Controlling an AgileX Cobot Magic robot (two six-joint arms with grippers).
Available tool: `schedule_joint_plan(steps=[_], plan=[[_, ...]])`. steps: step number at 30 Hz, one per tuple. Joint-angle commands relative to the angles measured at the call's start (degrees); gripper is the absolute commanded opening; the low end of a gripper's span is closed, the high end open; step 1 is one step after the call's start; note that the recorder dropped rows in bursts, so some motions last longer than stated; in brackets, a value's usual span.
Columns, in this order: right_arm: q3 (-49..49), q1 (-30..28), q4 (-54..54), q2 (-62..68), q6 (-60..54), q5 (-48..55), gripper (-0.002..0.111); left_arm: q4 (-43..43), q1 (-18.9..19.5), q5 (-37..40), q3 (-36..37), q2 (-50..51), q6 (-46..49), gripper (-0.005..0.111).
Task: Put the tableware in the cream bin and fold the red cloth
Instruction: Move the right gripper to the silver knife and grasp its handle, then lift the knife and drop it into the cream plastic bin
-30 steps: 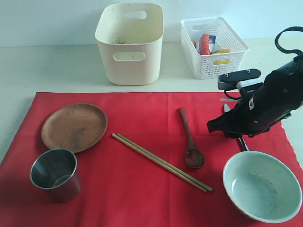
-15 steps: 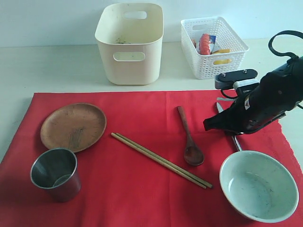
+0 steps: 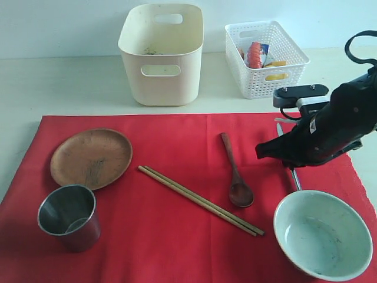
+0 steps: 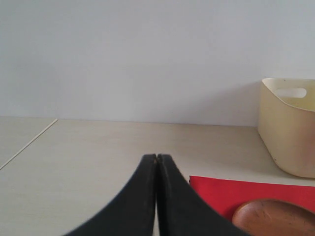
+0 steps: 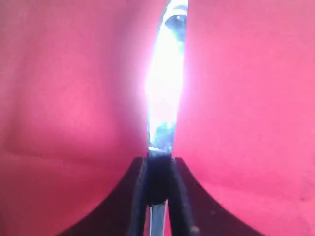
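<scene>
Clenched on the silver knife (image 5: pixel 165 98) with the right jaws, both black fingers (image 5: pixel 140 196) pinched against the narrow metal, hard glare along the blade out ahead and red cloth (image 5: pixel 59 98) filling everything behind. Cannot tell whether lifted clear of the fabric or touching it. In the exterior view, gripped at the right of the frame under the dark arm, one end poking out above the arm and the other showing below it, just beside the rim of the pale green-white bowl (image 3: pixel 323 236) at the lower right. Left of that, near the middle, the dark wooden spoon (image 3: pixel 233 167), scoop end toward the lower edge. Beside it, the pair of wooden chopsticks (image 3: pixel 200 200), laid slantwise from centre-left down toward the bowl and stopping short of it. Further left, the round brown wooden plate (image 3: pixel 91 158), and just below it, in the lower left corner, the steel cup (image 3: pixel 68 217), upright. All of these on the red cloth, spread flat across the lower part of the frame. Beyond the cloth, on the pale counter (image 3: pixel 70 88), the cream bin (image 3: pixel 162 82) at upper centre and the white lattice basket (image 3: pixel 268 82) to its right, packets inside. Pressed together with nothing between them, the left jaws, hanging over the counter near a corner of the cloth, with plate and bin in the left wrist view.
</scene>
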Motion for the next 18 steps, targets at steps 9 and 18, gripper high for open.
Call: schedule_joint_plan(steps=[9,18], plan=[[-0.18,-0.03,0.19,-7.93,-0.13,-14.66,0.000,0.05,-0.37,-0.10,0.02,-0.33,0.16,0.003],[-0.18,-0.03,0.19,-5.92,-0.13,-8.85,0.000,0.05,-0.37,-0.10,0.02,-0.33,0.16,0.003]])
